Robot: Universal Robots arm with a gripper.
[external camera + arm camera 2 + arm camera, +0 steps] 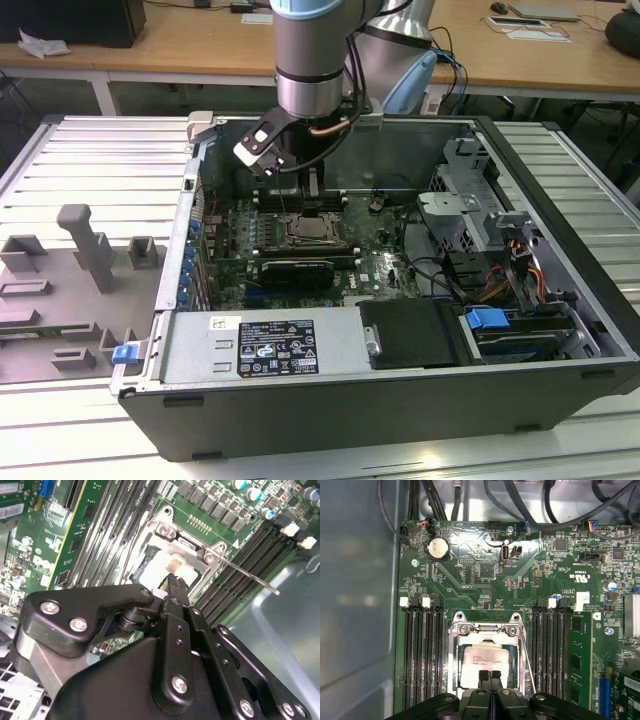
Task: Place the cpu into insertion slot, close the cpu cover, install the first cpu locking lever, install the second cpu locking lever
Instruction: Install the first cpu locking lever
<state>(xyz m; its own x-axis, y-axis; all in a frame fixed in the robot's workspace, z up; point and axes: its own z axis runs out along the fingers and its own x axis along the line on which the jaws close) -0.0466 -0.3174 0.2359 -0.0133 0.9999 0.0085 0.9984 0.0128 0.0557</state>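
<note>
The pincer (490, 674), tips pressed together and empty, hangs right above the cpu (485, 657), which lies in the insertion slot (461, 672) beneath it with the cpu cover (485, 629) apparently down, while a locking lever (250, 577) beside it juts free, so latching seems left.

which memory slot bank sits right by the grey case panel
The bank beside the grey panel in the first wrist view; the other bank lies across the socket, well away from it.
</note>
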